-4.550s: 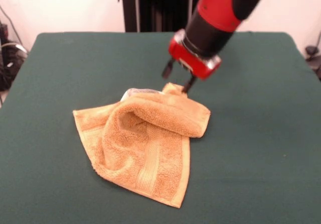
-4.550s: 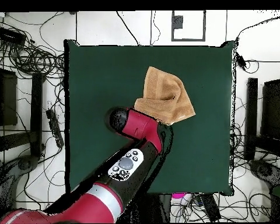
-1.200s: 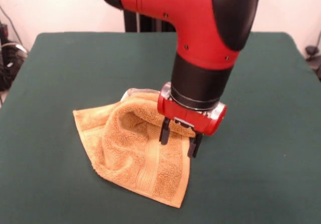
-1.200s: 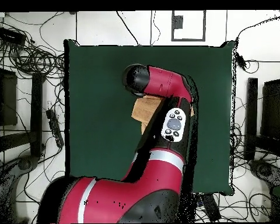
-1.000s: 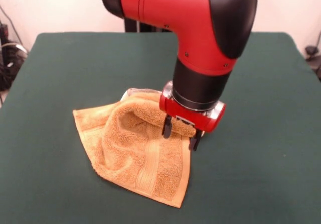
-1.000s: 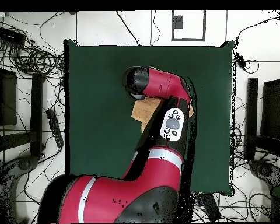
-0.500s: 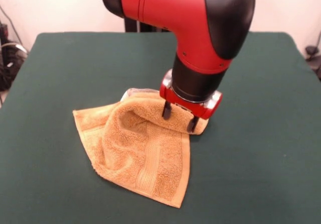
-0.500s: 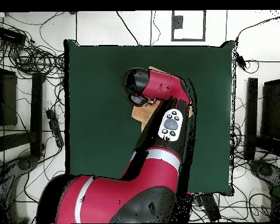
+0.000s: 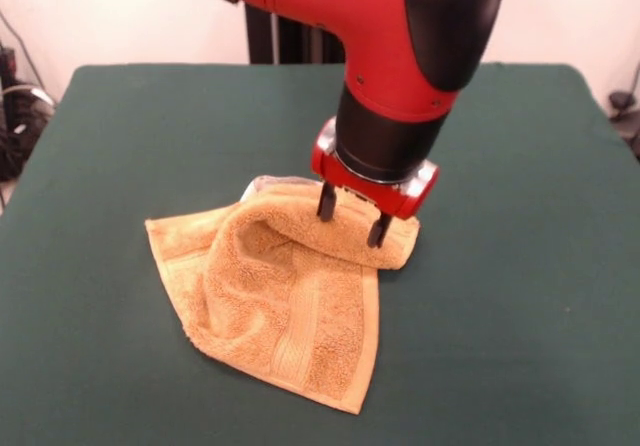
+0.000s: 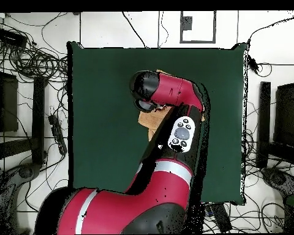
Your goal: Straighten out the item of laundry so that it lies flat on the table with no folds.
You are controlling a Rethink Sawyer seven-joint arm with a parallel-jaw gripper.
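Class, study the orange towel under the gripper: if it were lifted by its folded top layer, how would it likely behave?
The towel would probably droop and unfold, since it already lies slumped in soft rolled folds. Its looped terry pile looks grippy, so it likely won't slip from the gripper, whose open fingers hover above the fold. It may drag on the felt-like table rather than slide.
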